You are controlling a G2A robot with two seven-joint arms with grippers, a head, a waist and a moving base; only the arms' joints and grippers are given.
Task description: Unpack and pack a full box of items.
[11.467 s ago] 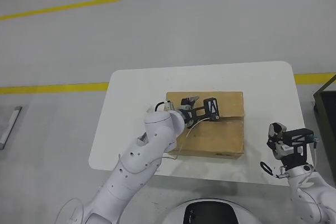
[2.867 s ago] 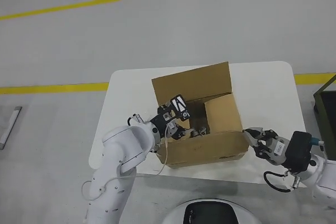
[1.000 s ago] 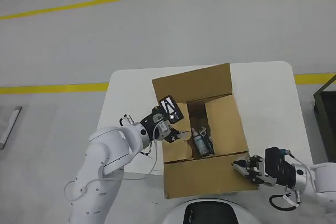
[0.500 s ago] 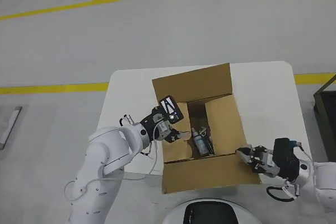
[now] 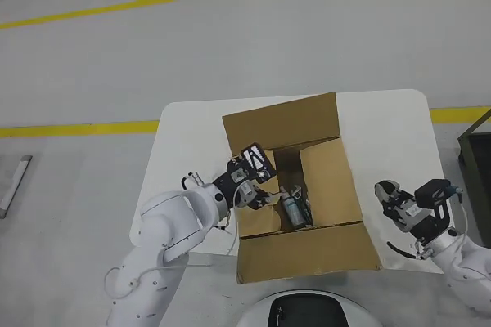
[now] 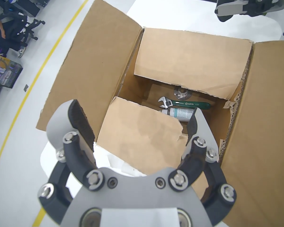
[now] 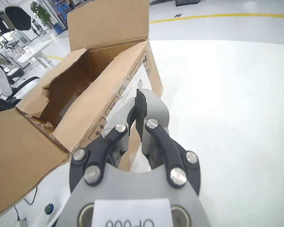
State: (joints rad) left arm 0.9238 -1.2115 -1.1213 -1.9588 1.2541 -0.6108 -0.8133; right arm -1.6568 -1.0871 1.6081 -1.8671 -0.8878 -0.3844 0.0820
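Pulled right gripper off box to frame's right, pinched together; left gripper spread apart above it. Opened flaps already; yet to unpack wrench, bottle.

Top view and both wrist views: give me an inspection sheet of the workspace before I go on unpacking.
Surface: white table, box standing on it.
Job's things: cardboard box, outer flaps open, inner flaps partly folded in; inside, green-handled wrench, white tube, round metal part.
Clutter: nothing seen.
Grippers: left gripper open above an inner flap; right gripper shut, holding nothing, beside the box.
Cables: thin white cable by the left arm; black loop at the right wrist.
Surroundings: yellow floor line, green rack.
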